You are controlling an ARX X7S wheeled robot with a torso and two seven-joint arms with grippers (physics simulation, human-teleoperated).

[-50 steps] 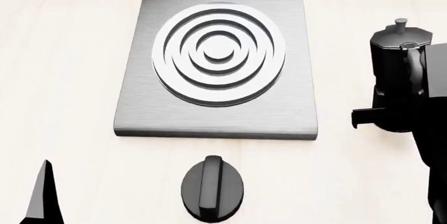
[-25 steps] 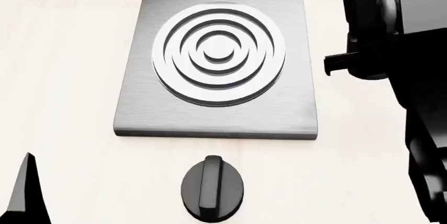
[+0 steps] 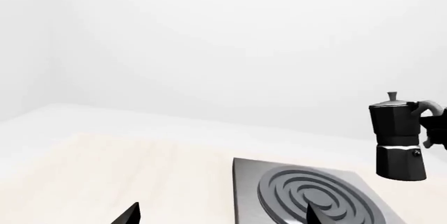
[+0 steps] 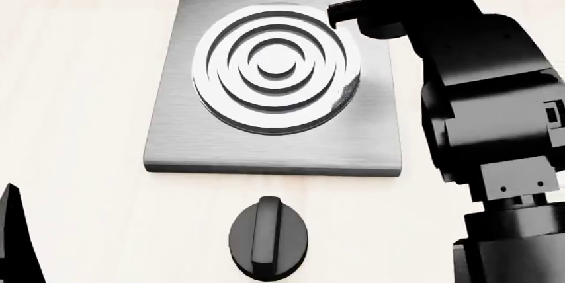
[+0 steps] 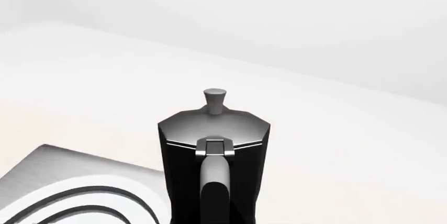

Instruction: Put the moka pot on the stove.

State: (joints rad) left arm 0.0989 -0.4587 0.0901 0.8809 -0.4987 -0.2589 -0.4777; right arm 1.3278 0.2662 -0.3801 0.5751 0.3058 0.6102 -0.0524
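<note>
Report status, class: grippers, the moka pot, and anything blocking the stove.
Right gripper shut on the moka pot, held by its handle, airborne beside the stove. Left gripper open, idle. Burner bare; dial knob sits off the slab.

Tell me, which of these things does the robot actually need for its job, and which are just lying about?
Part of the job: the moka pot, carried in the air by the right gripper; the stove.

Just lying about: the black dial knob; the idle left gripper.
</note>
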